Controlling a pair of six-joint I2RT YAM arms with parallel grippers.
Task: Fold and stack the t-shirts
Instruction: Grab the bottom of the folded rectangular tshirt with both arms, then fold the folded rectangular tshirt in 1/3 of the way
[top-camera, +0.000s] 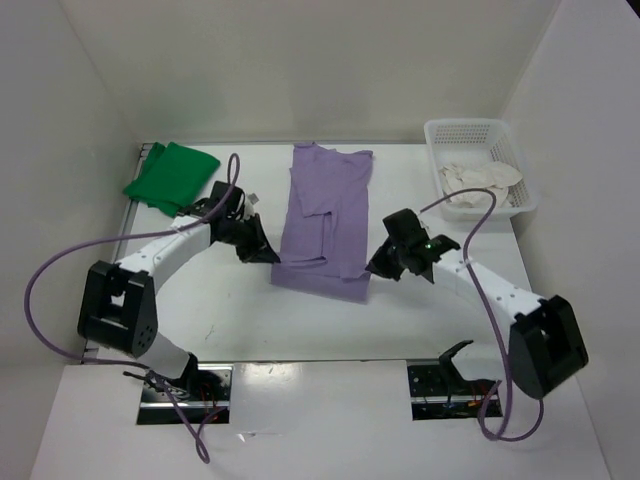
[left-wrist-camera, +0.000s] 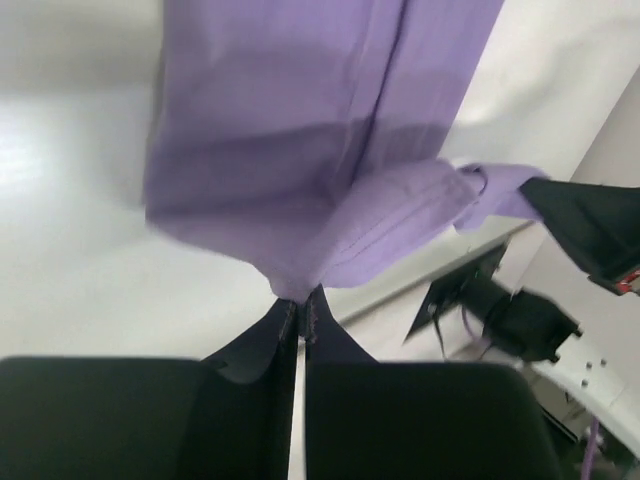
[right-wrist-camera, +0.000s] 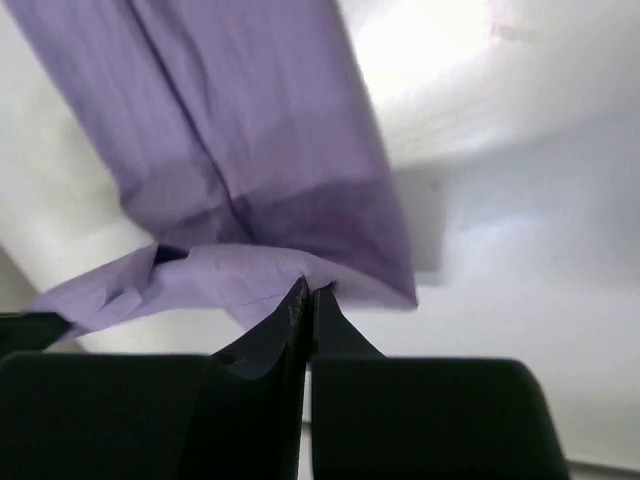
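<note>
Room: white walls close in on the left, far and right sides of a white table (top-camera: 200, 300).
Green t-shirt (top-camera: 170, 177): folded, at the far left corner of the table, its left edge close to the table's edge.
Left claw (left-wrist-camera: 300, 308): pinched shut on the near left corner of the lavender t-shirt (top-camera: 325, 220), fingers pressed together with cloth between the tips.
Lavender t-shirt: spread lengthwise in the middle of the table, sides folded inward, collar end toward the far edge, near hem held at both corners.
Right claw (right-wrist-camera: 308, 295): closed tight on the near right corner of the same hem, a fold of cloth bunched at the tips.
Basket (top-camera: 470, 125): white lattice plastic, at the far right corner, hard against the table's right edge.
Cream-white t-shirt (top-camera: 482, 180): crumpled inside the basket.
Open room: bare table between the near hem and the arm bases, and a strip on each side of the lavender t-shirt.
</note>
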